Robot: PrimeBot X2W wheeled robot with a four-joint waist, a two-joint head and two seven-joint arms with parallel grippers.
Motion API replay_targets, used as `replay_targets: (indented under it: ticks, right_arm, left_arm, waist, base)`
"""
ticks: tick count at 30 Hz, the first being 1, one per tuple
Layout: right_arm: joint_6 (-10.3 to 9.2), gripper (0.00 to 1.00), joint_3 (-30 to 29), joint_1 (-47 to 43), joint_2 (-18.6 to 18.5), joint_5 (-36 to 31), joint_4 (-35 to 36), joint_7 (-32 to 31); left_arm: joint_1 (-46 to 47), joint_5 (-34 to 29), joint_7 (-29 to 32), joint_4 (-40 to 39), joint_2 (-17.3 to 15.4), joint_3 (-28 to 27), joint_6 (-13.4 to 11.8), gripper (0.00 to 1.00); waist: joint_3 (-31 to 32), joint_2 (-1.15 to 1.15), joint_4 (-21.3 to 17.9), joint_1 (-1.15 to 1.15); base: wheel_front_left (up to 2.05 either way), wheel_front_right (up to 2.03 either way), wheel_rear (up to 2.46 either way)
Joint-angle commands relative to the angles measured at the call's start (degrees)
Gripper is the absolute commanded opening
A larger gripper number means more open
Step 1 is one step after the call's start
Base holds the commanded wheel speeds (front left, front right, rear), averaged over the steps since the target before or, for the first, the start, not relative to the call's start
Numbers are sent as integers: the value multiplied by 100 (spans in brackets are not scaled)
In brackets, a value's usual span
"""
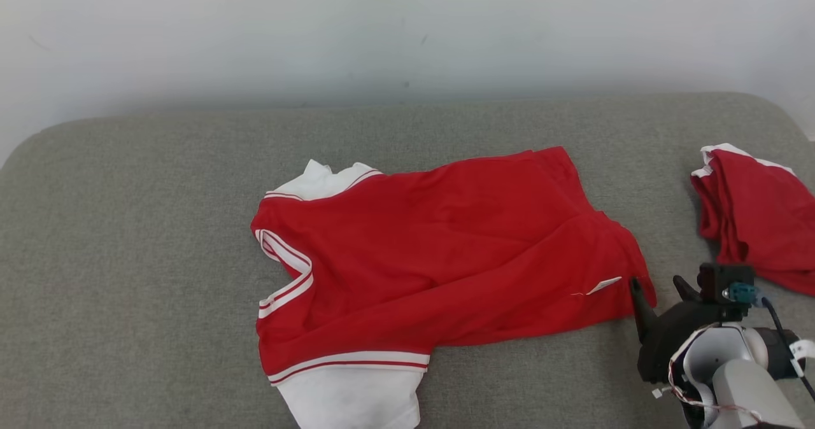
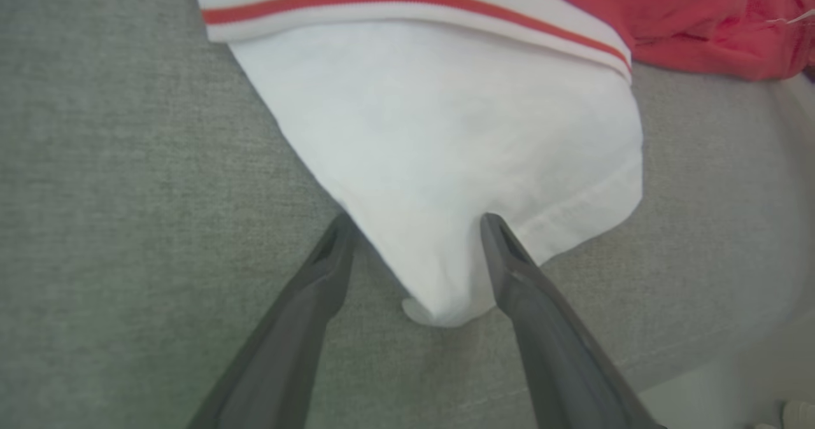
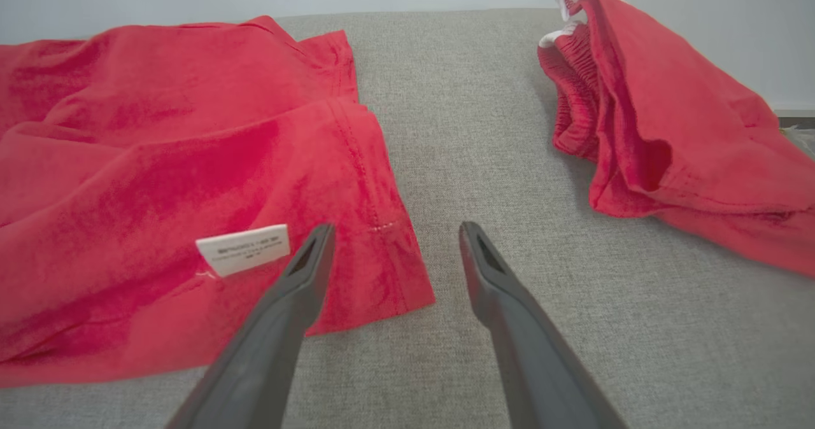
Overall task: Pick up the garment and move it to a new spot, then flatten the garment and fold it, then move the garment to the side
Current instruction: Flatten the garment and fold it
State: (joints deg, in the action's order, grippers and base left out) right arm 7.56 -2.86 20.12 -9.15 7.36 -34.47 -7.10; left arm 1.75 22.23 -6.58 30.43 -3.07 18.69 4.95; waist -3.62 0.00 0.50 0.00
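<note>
Lying spread across the middle of the grey cushion [image 1: 127, 257], the red shirt [image 1: 446, 251] is not yet lifted. The left gripper [image 2: 415, 220] is held wide open, its fingers set either side of the tip of the white sleeve [image 2: 458, 130]. The right gripper [image 3: 395, 227] is likewise spread wide, one finger over the hem corner [image 3: 382, 276] beside the white label [image 3: 243, 249], the other over bare cushion. Nothing is gripped by either.

If the jaws are closed as they stand, only a thin edge of cloth may be caught, and the sleeve or hem could be lost on lifting. Cushion fabric could also be pinched along with it. A second red garment [image 3: 668, 130] is seen well apart to the right and could be dragged if the shirt is carried that way.

No box or basket is seen; both garments are laid straight on the cushion.
</note>
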Motion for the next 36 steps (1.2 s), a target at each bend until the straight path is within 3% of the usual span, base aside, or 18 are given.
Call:
replay_targets:
  ticks: [1, 18, 19, 20, 21, 22, 23, 30, 36]
  right_arm:
    - [-17, 100, 32, 158, -73, 115, -154, -42]
    - [-17, 100, 819, 907, -527, 876, -1071, -85]
    - [-17, 76, 846, 923, -536, 897, -1100, -68]
    - [-18, 33, 873, 933, -549, 898, -1130, -31]
    - [-18, 16, 900, 939, -555, 909, -1160, -17]
    - [-18, 0, 920, 951, -563, 920, -1188, 24]
    - [-18, 0, 931, 967, -582, 910, -1205, 66]
    - [-18, 0, 1051, 869, -644, 1002, -1063, 530]
    - [-18, 0, 1114, 723, -737, 1197, -607, 582]
  left_arm:
    - [76, 68, 40, 127, 33, 96, -8, 100]
    - [395, 100, 37, 167, 38, 420, 115, 100]
    - [407, 110, 21, 154, 42, 441, 126, 100]
    - [412, 122, 15, 142, 47, 459, 123, 100]
    - [411, 136, 22, 146, 49, 474, 127, 71]
    - [414, 144, 31, 152, 50, 485, 130, 23]
    - [418, 149, 23, 146, 49, 494, 133, 0]
    - [265, 223, -488, -281, -124, 251, 11, 0]
    - [219, 456, -670, -1135, -227, -94, -49, 0]
  waist:
    - [-87, 0, 49, 0]
    - [-389, 0, 222, 0]
    - [-395, 0, 225, 0]
    - [-399, 0, 226, 0]
    - [-401, 0, 225, 0]
    - [-402, 0, 223, 0]
    - [-402, 0, 223, 0]
    - [-254, 0, 215, 0]
    - [-98, 0, 180, 0]
  base:
    - [0, 0, 0]
    - [0, 0, 0]
    - [0, 0, 0]
    - [0, 0, 0]
    - [0, 0, 0]
    - [0, 0, 0]
    - [0, 0, 0]
    - [0, 0, 0]
    - [0, 0, 0]
